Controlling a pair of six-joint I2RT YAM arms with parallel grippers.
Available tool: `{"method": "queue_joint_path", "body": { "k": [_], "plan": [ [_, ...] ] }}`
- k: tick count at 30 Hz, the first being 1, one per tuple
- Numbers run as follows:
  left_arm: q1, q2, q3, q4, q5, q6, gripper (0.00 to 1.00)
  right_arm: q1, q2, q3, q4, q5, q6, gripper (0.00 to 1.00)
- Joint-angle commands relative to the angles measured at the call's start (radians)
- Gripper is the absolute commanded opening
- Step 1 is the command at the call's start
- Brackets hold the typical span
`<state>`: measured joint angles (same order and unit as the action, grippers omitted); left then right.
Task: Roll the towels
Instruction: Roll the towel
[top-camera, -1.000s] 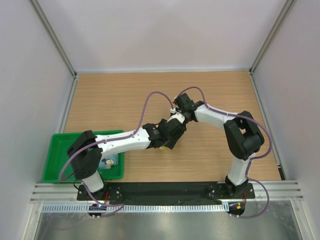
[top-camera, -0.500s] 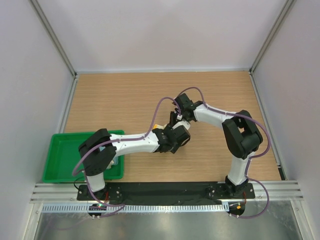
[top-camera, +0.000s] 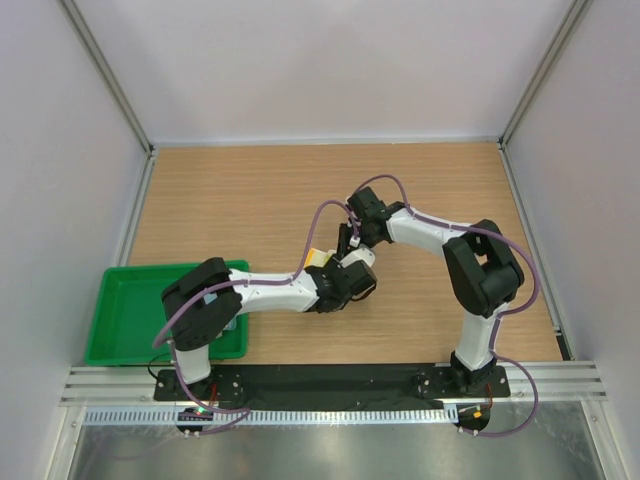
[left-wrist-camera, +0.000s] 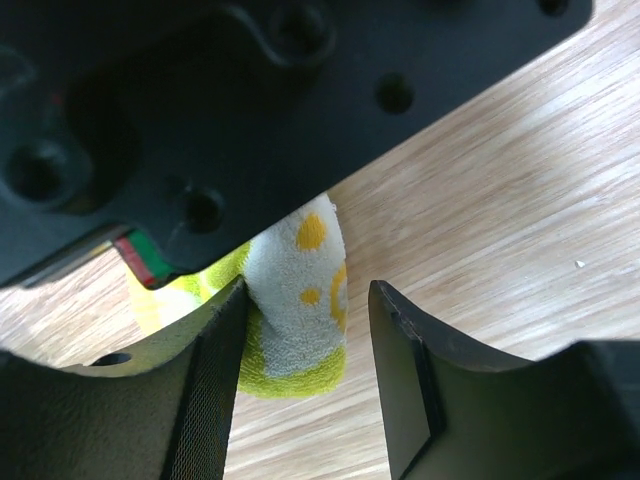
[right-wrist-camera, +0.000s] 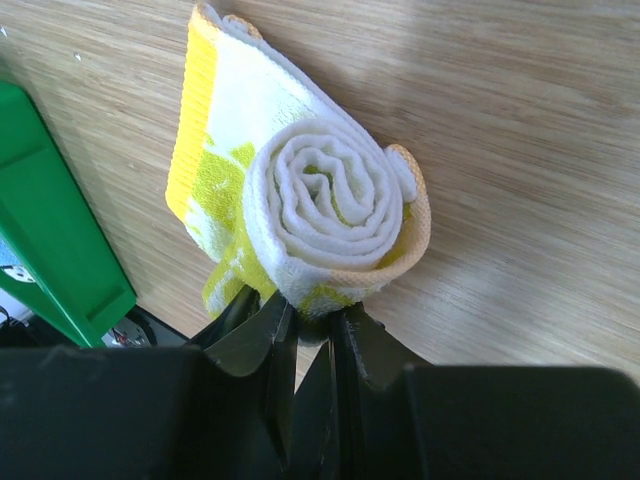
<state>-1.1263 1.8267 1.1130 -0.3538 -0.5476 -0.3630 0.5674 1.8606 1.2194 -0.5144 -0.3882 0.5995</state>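
Observation:
The yellow-cream towel with green and orange print lies rolled in a spiral on the wooden table; only a yellow bit of it shows between the arms in the top view. My right gripper is shut on the roll's lower edge. My left gripper is open around one end of the same towel. Its left finger touches the cloth and its right finger stands apart from it. Both grippers meet at mid-table, the left just nearer than the right.
A green plastic tray sits at the table's near left, partly under the left arm; its corner shows close to the towel in the right wrist view. White walls enclose the table on three sides.
My left arm has swung in and lower, bringing its gripper round the towel's end, and its jaws have narrowed. The right gripper has stayed in place, still holding the towel.

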Motion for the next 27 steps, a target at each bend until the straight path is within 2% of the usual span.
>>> {"method": "queue_joint_path", "body": {
  "k": [1,5,7,9,10,11,12,14,17,20,23,27],
  "plan": [
    [0.011,0.039,-0.038,-0.01,0.001,-0.048,0.52,0.006,0.012,0.031,-0.019,-0.026,-0.012,0.22],
    [0.054,0.042,-0.051,0.007,0.073,-0.045,0.56,0.005,0.012,0.025,-0.018,-0.032,-0.014,0.22],
    [0.101,0.043,-0.065,0.027,0.147,-0.039,0.49,0.006,0.012,0.019,-0.015,-0.032,-0.015,0.23],
    [0.131,0.046,-0.074,0.042,0.193,-0.037,0.38,0.003,0.014,0.015,-0.009,-0.037,-0.012,0.23],
    [0.143,0.048,-0.077,0.045,0.211,-0.037,0.27,0.005,0.014,0.009,-0.007,-0.038,-0.013,0.23],
    [0.161,0.048,-0.081,0.05,0.236,-0.037,0.23,0.002,0.011,0.006,-0.004,-0.041,-0.012,0.24],
    [0.163,0.048,-0.085,0.055,0.241,-0.037,0.09,0.003,0.009,0.002,-0.001,-0.04,-0.012,0.26],
    [0.168,0.049,-0.084,0.056,0.247,-0.036,0.0,-0.003,0.006,-0.001,0.001,-0.041,-0.013,0.28],
    [0.169,0.051,-0.082,0.058,0.262,-0.031,0.0,-0.015,0.002,0.003,-0.003,-0.044,-0.015,0.36],
    [0.183,0.051,-0.084,0.062,0.299,-0.025,0.0,-0.037,-0.011,0.012,-0.015,-0.041,-0.018,0.58],
    [0.197,0.049,-0.079,0.061,0.337,-0.022,0.0,-0.08,-0.034,0.028,-0.022,-0.038,-0.018,0.69],
    [0.2,0.048,-0.078,0.058,0.394,-0.027,0.0,-0.164,-0.064,0.063,-0.01,-0.069,0.002,0.75]
  ]
}}
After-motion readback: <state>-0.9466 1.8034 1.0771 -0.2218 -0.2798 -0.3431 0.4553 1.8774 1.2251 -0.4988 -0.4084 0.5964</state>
